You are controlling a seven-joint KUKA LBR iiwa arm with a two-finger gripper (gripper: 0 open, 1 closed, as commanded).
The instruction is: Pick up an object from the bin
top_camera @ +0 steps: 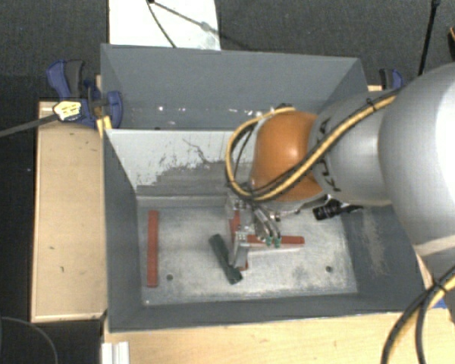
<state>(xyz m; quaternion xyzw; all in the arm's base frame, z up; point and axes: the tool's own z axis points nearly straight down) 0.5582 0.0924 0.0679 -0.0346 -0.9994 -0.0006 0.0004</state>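
My gripper (pixel 243 243) is low over the middle of the bin floor, under the orange wrist cover. A dark grey-green bar (pixel 225 258) lies slanted just left of and below the fingers, touching or nearly touching them. A red strip (pixel 285 240) pokes out to the right of the gripper, and a short red piece (pixel 234 222) shows right behind it. Whether anything is between the fingers is hidden by the gripper body.
A long red stick (pixel 152 248) lies upright along the left side of the bin floor, well away from the gripper. The arm reaches in from the right and covers the bin's right rear part.
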